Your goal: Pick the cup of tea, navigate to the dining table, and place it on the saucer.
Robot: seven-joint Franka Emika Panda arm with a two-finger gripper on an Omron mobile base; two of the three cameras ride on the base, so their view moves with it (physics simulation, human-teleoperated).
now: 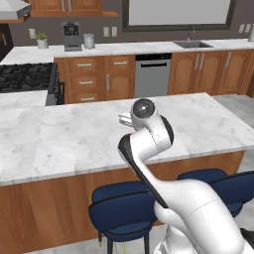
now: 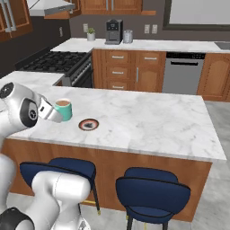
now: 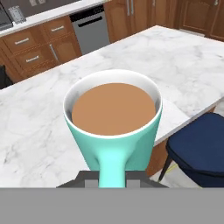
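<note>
The cup of tea [image 3: 113, 127], a small teal mug with a pale rim and brown liquid, is held upright by its handle in my gripper [image 3: 113, 178], which is shut on it. From the right base view, the cup of tea [image 2: 64, 109] hangs just above the dining table [image 2: 148, 121] near its front left edge, with my gripper [image 2: 56, 114] at its left. The saucer [image 2: 88, 124], small, dark and round with a reddish rim, lies on the marble a little to the cup's right. In the left base view the arm hides the cup over the dining table [image 1: 59, 139].
Blue stools [image 2: 152, 191] [image 2: 58, 168] stand at the table's near side, one of them below the cup [image 3: 201, 148]. Behind the table runs the wall counter with a coffee machine [image 2: 113, 31], a dishwasher [image 2: 179, 74] and a stove [image 2: 54, 60].
</note>
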